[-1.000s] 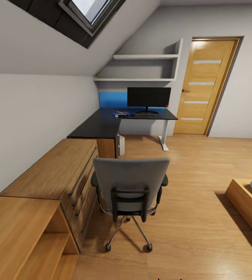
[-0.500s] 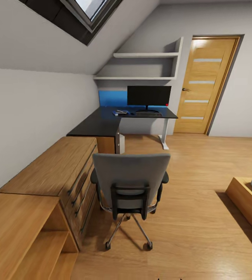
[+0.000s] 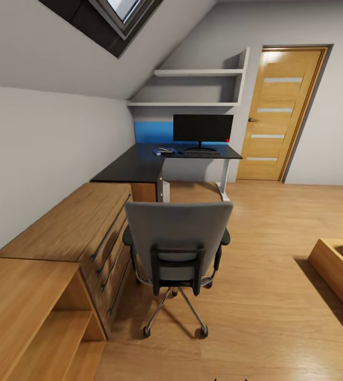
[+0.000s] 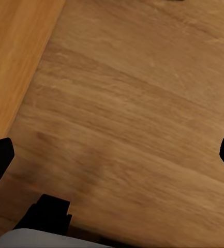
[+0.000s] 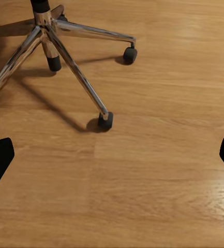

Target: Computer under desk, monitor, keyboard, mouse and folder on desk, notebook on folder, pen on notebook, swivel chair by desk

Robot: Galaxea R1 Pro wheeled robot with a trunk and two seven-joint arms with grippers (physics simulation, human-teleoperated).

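Observation:
The swivel chair stands on the floor in front of me with its grey back towards me, well short of the desk. Its chrome star base and casters show in the right wrist view. The monitor stands on the far part of the desk, with the dark keyboard low in front of it. The blue folder lies left of the keyboard, with something small and pale on it. The mouse is too small to make out. My left gripper and right gripper are open over bare floor.
A wooden drawer chest and an open wooden shelf unit line the left wall beside the chair. A wooden door is at the back right. A bed corner juts in at the right. Wall shelves hang above the desk.
The whole head view has shifted slightly, so the camera has sunk lower. Nothing on the desk has moved.

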